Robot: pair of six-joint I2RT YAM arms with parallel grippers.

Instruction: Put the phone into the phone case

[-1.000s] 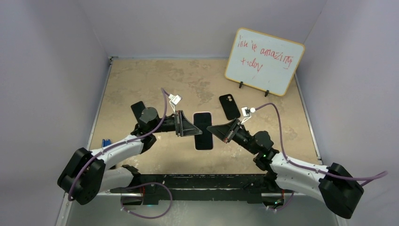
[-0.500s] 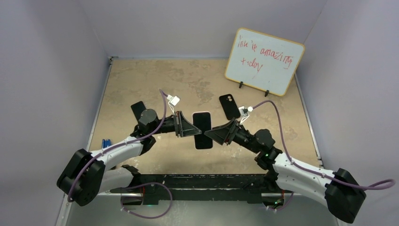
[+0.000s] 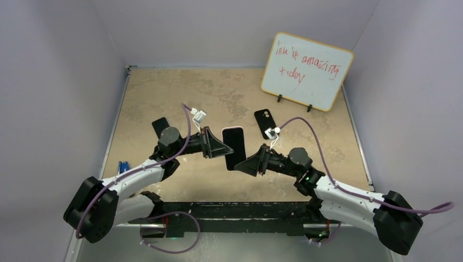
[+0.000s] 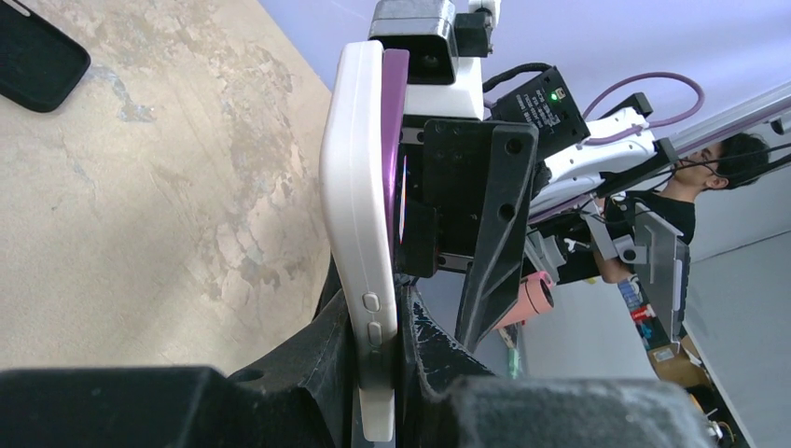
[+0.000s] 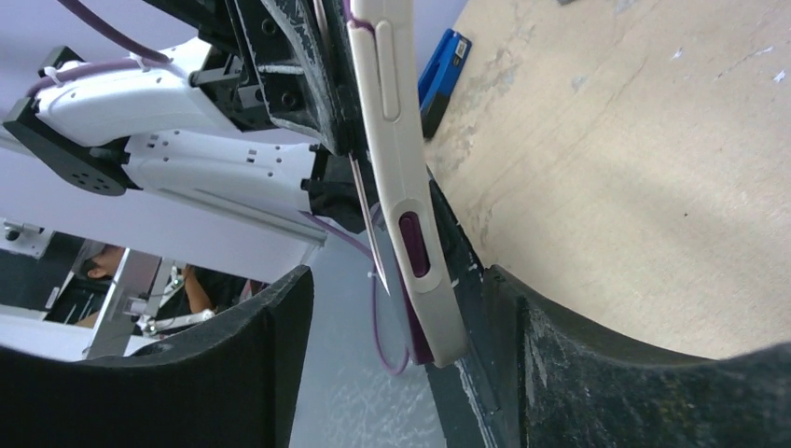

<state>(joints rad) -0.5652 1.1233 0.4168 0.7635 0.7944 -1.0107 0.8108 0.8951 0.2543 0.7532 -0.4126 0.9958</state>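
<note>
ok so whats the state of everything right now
left gripper: shut on phone case
right gripper: open, jaws either side of the phone case
phone case: white, held off the table
phone: partly in the case, purple edge showing
black case: flat on the table
whiteboard: upright, red writing

Table [image 3: 164, 93]: tan top, mottled with paler worn patches, walls on the left, far and right sides.

Lying on it:
- black phone case [image 3: 266, 123], flat, camera cutout at its far end, right of centre. It's near the whiteboard's feet, not touching them.
- whiteboard [image 3: 306, 71], propped up on two small black feet in the far right corner, red handwriting on its face.
- second flat black item [image 3: 160, 126], left of centre, partly hidden behind my left arm. Can't tell what it is.
- small blue object [image 3: 123, 165] at the left edge, near side. My right wrist view also catches it, sitting right at the table's edge.
</note>
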